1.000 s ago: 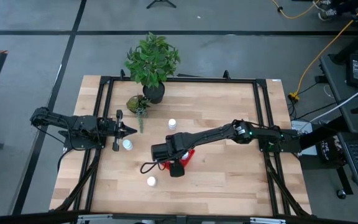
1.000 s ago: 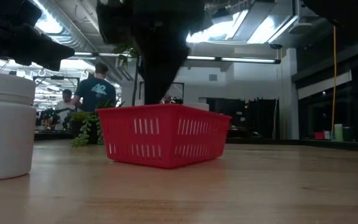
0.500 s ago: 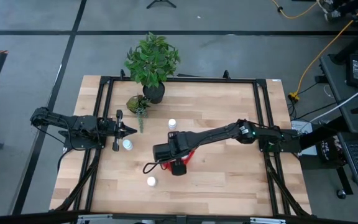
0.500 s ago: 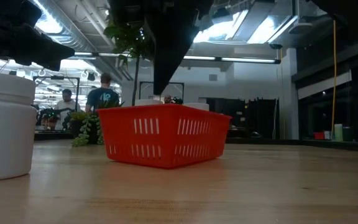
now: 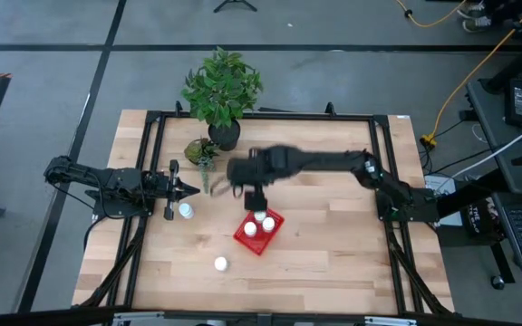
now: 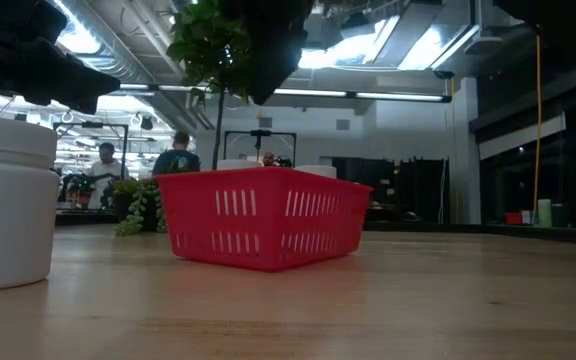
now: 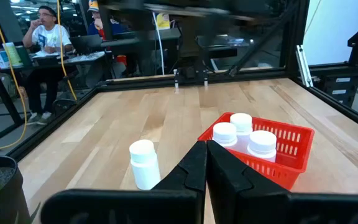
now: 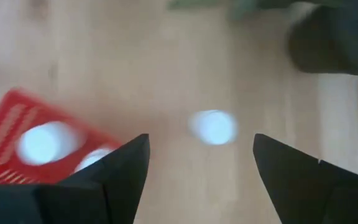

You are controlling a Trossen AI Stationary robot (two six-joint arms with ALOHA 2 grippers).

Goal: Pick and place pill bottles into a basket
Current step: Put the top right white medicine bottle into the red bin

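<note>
Three pill bottles [image 7: 241, 134] in basket [image 5: 258, 231]; right fingers [image 8: 123, 168] wide apart, empty; left fingers [image 7: 194, 171] closed, empty.

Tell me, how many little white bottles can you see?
6: three stand in the red basket, one sits by the left gripper, one near the table's front, and one is under the open right gripper.

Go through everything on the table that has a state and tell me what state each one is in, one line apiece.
Small red latticed plastic basket: upright on the table, holding three bottles.
White capped pill bottles in the basket: three, standing upright.
White pill bottle by the left gripper: upright on the table.
White pill bottle nearest the front edge: upright, alone.
White pill bottle under the right gripper: hidden in the high view.
Left gripper: fingers shut, empty.
Right gripper: fingers open, empty.
</note>
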